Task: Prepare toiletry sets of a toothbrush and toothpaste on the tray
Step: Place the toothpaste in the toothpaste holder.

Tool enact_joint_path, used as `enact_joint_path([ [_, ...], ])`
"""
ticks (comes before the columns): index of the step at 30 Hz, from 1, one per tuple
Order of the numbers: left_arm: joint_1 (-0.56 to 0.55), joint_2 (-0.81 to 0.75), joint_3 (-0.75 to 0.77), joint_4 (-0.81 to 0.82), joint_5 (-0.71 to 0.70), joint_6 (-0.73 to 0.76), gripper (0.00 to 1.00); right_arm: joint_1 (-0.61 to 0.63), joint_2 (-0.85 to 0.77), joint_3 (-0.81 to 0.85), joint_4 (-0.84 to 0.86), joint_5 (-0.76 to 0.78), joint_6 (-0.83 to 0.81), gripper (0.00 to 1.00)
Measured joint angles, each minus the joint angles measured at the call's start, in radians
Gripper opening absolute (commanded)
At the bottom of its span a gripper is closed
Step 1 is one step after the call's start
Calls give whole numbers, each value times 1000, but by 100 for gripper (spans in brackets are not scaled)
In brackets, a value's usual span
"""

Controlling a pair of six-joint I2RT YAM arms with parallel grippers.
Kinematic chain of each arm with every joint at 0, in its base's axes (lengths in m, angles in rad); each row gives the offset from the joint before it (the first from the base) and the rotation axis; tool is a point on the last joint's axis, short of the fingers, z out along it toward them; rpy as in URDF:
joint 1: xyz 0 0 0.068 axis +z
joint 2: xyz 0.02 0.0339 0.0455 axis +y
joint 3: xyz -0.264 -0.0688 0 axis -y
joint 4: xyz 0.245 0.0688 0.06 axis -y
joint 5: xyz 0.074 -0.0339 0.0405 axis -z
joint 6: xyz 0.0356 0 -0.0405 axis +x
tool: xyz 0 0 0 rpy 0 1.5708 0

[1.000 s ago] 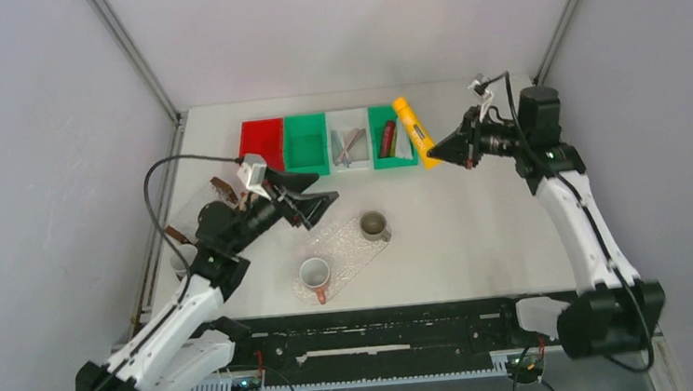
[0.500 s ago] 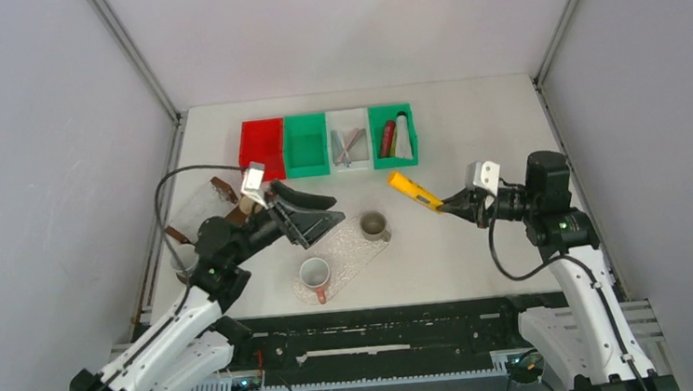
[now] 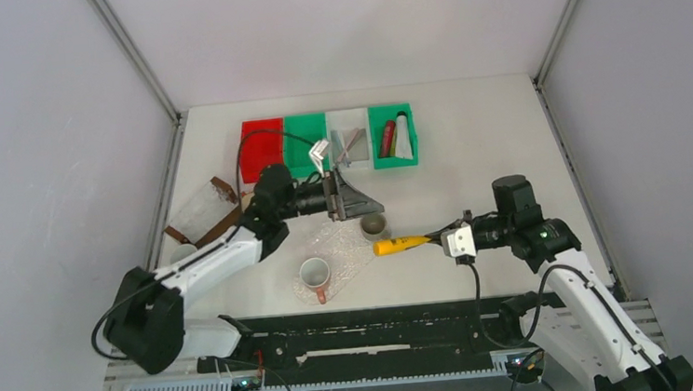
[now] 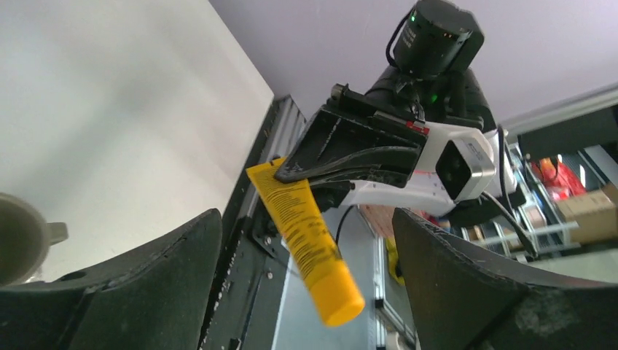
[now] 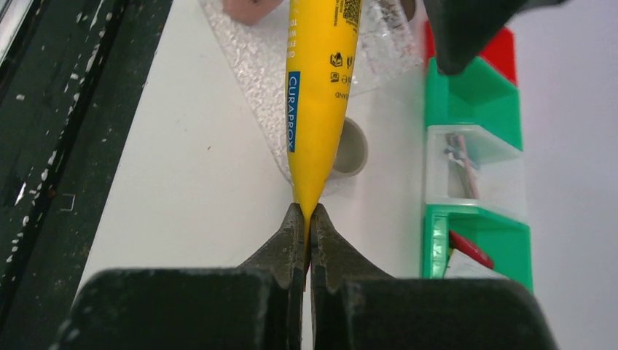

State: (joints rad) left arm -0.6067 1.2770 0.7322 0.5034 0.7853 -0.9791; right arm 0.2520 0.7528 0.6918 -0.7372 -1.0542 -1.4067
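Observation:
A yellow toothpaste tube [image 3: 399, 245] hangs level above the table, just right of the clear textured tray [image 3: 343, 252]. My right gripper [image 3: 435, 239] is shut on its flat crimped end [image 5: 306, 208]. The tube [image 5: 315, 95] points towards the tray [image 5: 244, 62]. My left gripper [image 3: 362, 204] stands open above the tray's far end by a grey cup [image 3: 373, 225], and nothing is between its fingers [image 4: 146, 292]. In the left wrist view the tube [image 4: 306, 233] hangs ahead of those fingers. Toothbrushes [image 3: 348, 144] lie in a clear bin.
A pink cup [image 3: 314, 275] sits on the tray's near end. At the back stand a red bin [image 3: 262, 144], a green bin [image 3: 306, 143] and another green bin [image 3: 392, 138] holding red and white tubes. A clear brown-edged packet [image 3: 199, 212] lies left.
My right arm carried the yellow tube from beside the bins down to the front, next to the tray. My left arm swung right towards the grey cup, its jaws a little wider.

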Motion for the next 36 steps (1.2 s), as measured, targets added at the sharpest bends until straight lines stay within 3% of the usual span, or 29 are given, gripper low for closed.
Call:
enact_joint_path([
  [5,-68,163,87,-43,87,14,84,74,27,-32,3,91,-62,0],
  [12,-135,283,230,-398,108,240,82,142,66,-39,61,220,-68,0],
  [21,-193,391,443,-759,66,507,68,169,88,-44,115,302,-40,0],
  [26,-212,428,485,-879,34,582,54,172,88,-44,121,310,-31,0],
  [30,-216,436,496,-923,36,610,26,177,89,-44,121,313,-27,0],
  [33,-217,438,507,-937,37,623,14,177,92,-44,124,311,-26,7],
  [36,-218,438,507,-942,37,625,10,178,93,-44,124,306,-24,23],
])
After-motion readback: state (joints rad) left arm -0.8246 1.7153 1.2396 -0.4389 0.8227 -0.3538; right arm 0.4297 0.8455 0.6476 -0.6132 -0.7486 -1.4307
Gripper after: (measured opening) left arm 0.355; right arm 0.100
